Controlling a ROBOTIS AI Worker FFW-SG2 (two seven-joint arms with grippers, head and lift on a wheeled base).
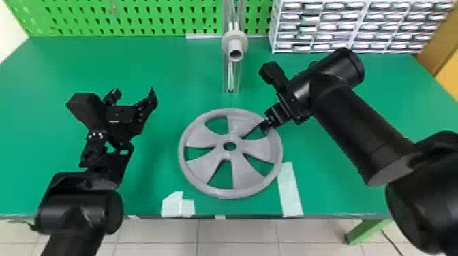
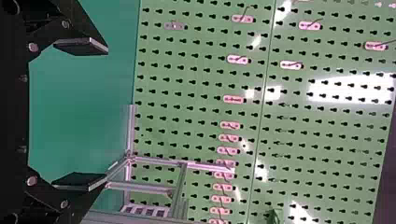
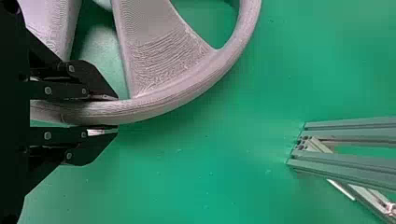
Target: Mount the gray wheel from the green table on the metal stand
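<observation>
Drawer rack (image 1: 352, 30) behind gripped gray wheel (image 1: 201, 137)

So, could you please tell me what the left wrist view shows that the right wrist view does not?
Left wrist view: the green pegboard, the small hooks on it, and the left tool with its fingers apart.

Right wrist view: part of the gray wheel, with the right tool's fingers on either side of its rim.

Both: the green table and bars of the metal stand.
</observation>
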